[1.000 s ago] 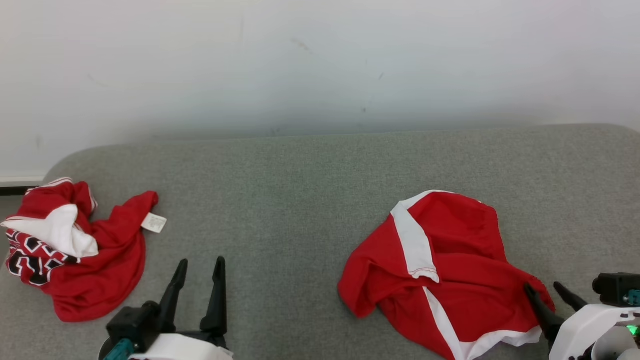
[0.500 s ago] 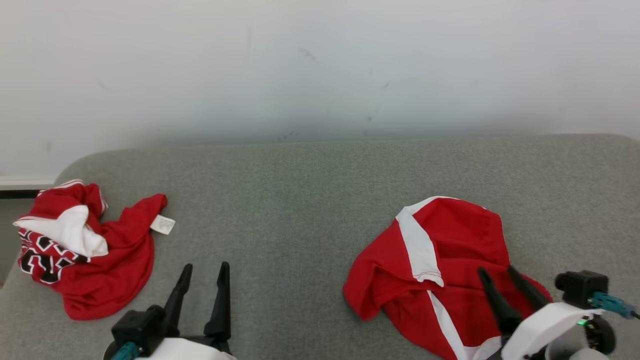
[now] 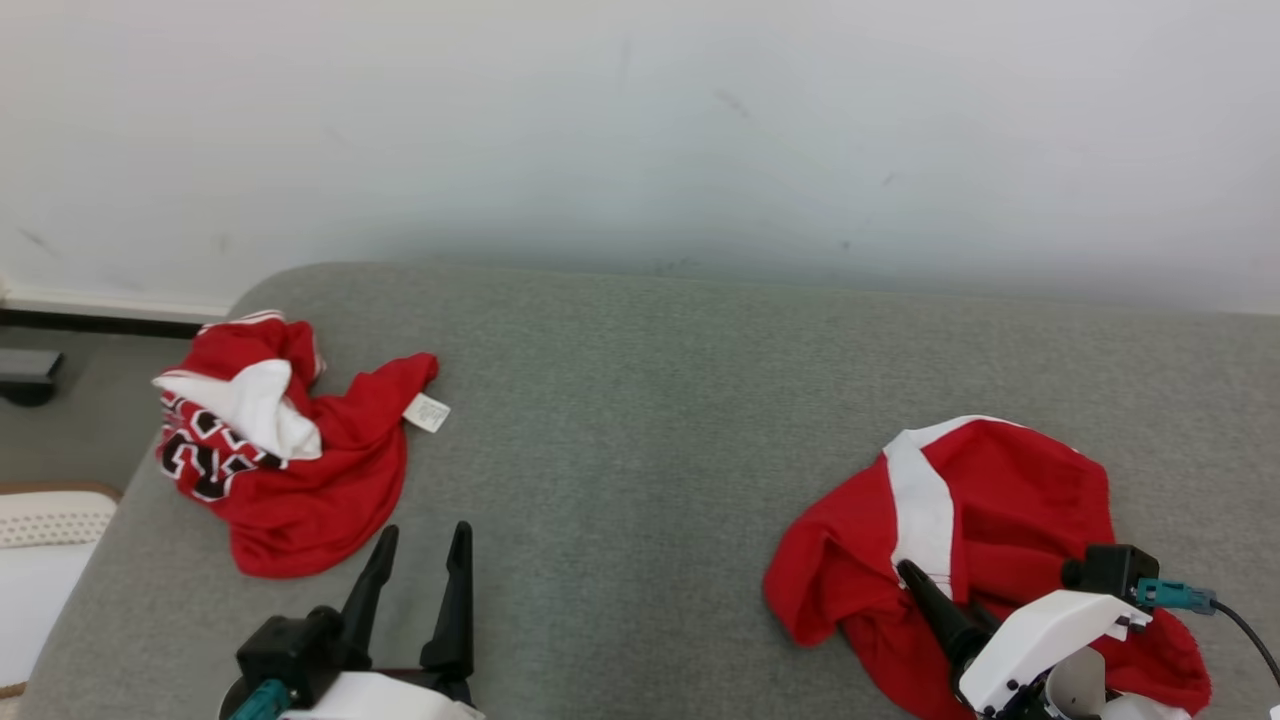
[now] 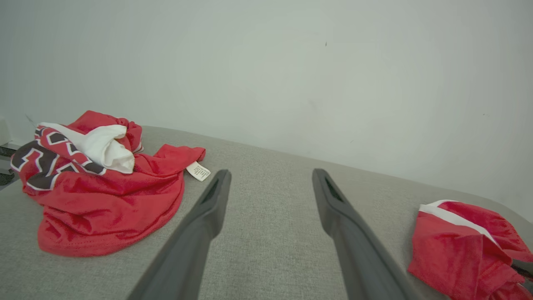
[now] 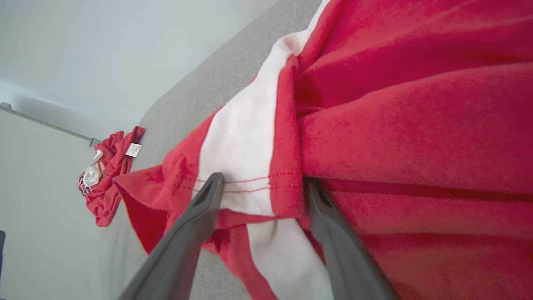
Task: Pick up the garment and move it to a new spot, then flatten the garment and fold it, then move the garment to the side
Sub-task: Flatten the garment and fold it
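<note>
Near right on a grey, coarse-woven upholstered surface [image 3: 640,420]: red soft-knit garment with a broad white stripe [image 3: 1010,490], heaped in loose rounded folds; double row of red stitching across the stripe's hem, plain in the right wrist view; near edge of the heap covered by the right arm's white casing [image 3: 1040,635]. Right gripper [image 5: 264,180] low over that hem, long dark fingers spread wide to either side of the stripe, pinching nothing; impossible to tell whether the tips press the cloth; in the head view one finger [image 3: 928,598] plain, the other mostly hidden. Left gripper [image 3: 425,530] near left, above bare upholstery, tapered fingers parted and empty. Far left, well apart from the striped heap: crumpled red jersey with black-and-white block lettering [image 3: 300,480], white lining turned outward, small white care label [image 3: 428,412] at its right tip; lettering folded in, unreadable. Behind: matt white wall [image 3: 640,120], faintly scuffed. At the left edge: pale ribbed object [image 3: 45,520], cut off, unidentifiable.
</note>
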